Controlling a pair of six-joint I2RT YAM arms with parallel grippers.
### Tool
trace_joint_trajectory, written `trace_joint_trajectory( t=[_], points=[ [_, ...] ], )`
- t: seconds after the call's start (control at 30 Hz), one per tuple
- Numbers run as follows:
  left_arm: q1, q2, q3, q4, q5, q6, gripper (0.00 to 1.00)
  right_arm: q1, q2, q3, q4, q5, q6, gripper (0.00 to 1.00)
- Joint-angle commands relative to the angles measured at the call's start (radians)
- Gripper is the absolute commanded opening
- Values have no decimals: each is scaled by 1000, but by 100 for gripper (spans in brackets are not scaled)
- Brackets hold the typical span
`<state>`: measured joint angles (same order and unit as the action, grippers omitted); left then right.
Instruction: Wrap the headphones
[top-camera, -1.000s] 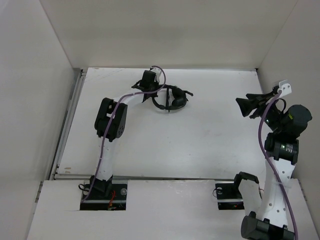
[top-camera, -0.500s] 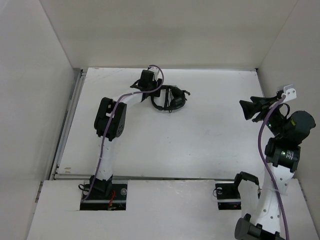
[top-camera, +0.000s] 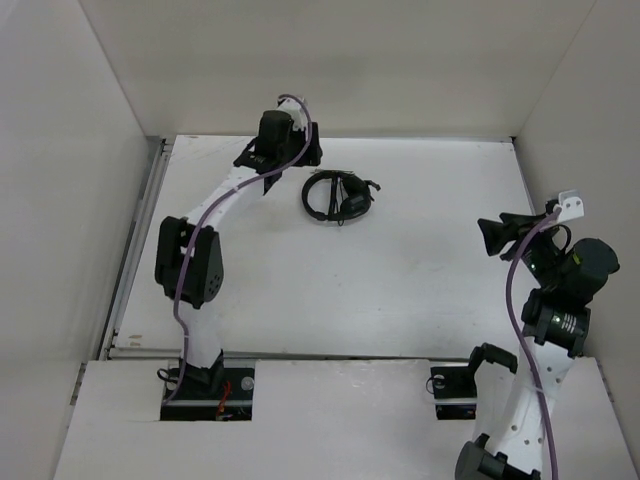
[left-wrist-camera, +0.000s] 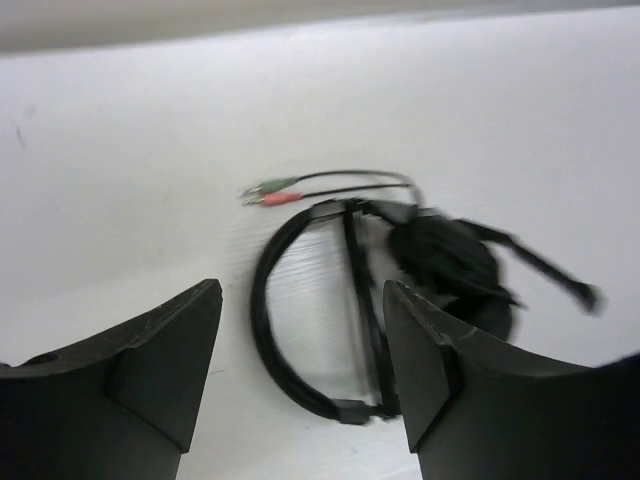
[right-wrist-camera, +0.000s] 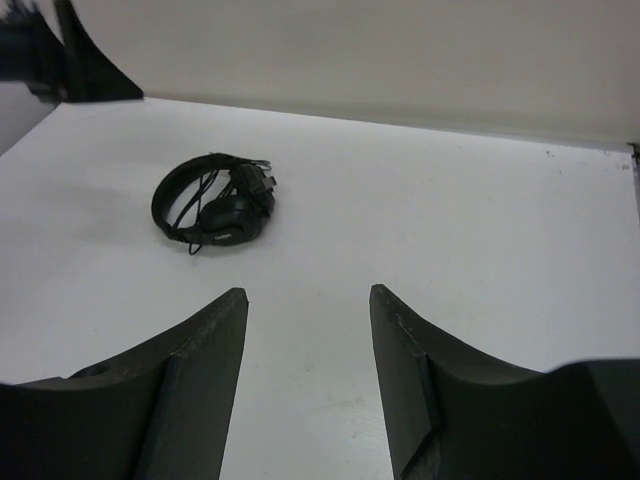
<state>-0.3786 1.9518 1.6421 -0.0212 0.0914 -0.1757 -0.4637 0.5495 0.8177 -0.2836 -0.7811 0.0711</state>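
Observation:
The headphones (top-camera: 338, 197) lie flat on the white table (top-camera: 400, 280) at the far middle, with nothing holding them. In the left wrist view the thin headband (left-wrist-camera: 262, 300) forms a loop. The cord is bunched at the ear cups (left-wrist-camera: 440, 255), and its green and red plugs (left-wrist-camera: 272, 191) stick out on the far side. My left gripper (top-camera: 288, 160) hovers just behind and to the left of them, open, with the headband showing beyond its empty fingers (left-wrist-camera: 170, 350). My right gripper (top-camera: 486, 234) stands open and empty at the right edge, far from the headphones (right-wrist-camera: 213, 208).
White walls close in the table at the back (top-camera: 340, 70), the left and the right. A metal rail (top-camera: 138, 240) runs along the table's left edge. The left arm's dark end (right-wrist-camera: 70, 55) shows at the top left of the right wrist view.
My left gripper has opened, let go of the headphones and pulled back up. The headphones now lie alone. The right arm shifted only slightly.

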Motion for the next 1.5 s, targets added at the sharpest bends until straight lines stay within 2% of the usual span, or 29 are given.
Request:
trace_joint_trajectory(
  t=[0.0,0.13,0.3,0.4,0.47,0.6,0.73,0.77,0.8,0.97,1.23,1.4,1.47],
  points=[
    [-76,-160,31,-40,94,-15,63,-29,-16,-20,-44,16,-17,58],
    [-84,-261,58,-138,96,18,67,-71,9,7,-156,89,-53,56],
    [23,-401,26,-218,28,80,74,-114,17,60,-293,172,-157,54],
    [130,-485,-31,-236,62,90,93,-132,-23,74,-308,166,-168,56],
    [209,-528,-63,-246,103,78,100,-135,-36,74,-309,167,-156,56],
    [328,-609,-146,-258,148,56,100,-131,-34,52,-304,177,-119,55],
    [364,-669,-203,-289,159,81,100,-132,-26,37,-307,186,-84,60],
    [372,-682,-215,-299,159,87,100,-137,-28,31,-302,192,-77,67],
    [381,-691,-225,-310,157,91,100,-138,-28,25,-299,181,-76,100],
    [474,-726,-255,-335,165,82,100,-140,18,32,-331,247,-57,100],
    [629,-726,-265,-384,191,110,100,-114,173,213,-581,336,-111,100],
    [700,-755,-301,-388,202,145,100,-109,210,308,-657,482,-149,100],
    [718,-768,-320,-388,202,148,100,-99,201,308,-645,494,-160,100]
  ],
)
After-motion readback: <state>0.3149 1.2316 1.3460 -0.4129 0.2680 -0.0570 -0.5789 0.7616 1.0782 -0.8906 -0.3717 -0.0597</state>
